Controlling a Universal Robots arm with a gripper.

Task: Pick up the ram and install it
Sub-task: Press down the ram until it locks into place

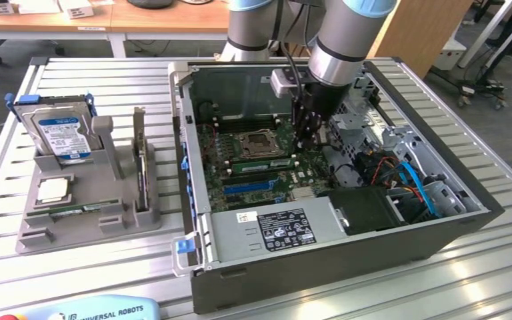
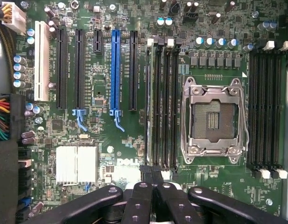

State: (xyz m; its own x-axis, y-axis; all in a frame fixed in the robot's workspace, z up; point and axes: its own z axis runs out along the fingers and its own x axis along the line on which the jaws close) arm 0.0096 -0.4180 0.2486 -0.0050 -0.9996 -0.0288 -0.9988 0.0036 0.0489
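Slatted table [image 1: 87, 80]: grey tray [image 1: 96, 230] holds ram [image 1: 78, 210], hard drive [image 1: 61, 133]; gripper [image 2: 151, 171] pressed together inside case [image 1: 327, 267].

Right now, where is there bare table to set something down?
Bare slats lie between the grey holder and the teach pendant, and on the exterior view's right of the computer case. The strip between holder and case is narrow. Inside the case it is crowded: the gripper hangs over the motherboard.

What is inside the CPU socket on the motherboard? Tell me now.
The CPU socket looks empty: dark contact pads show in its middle, and no chip is seated. The metal frame around it covers the socket's edges, so what is under it cannot be seen.
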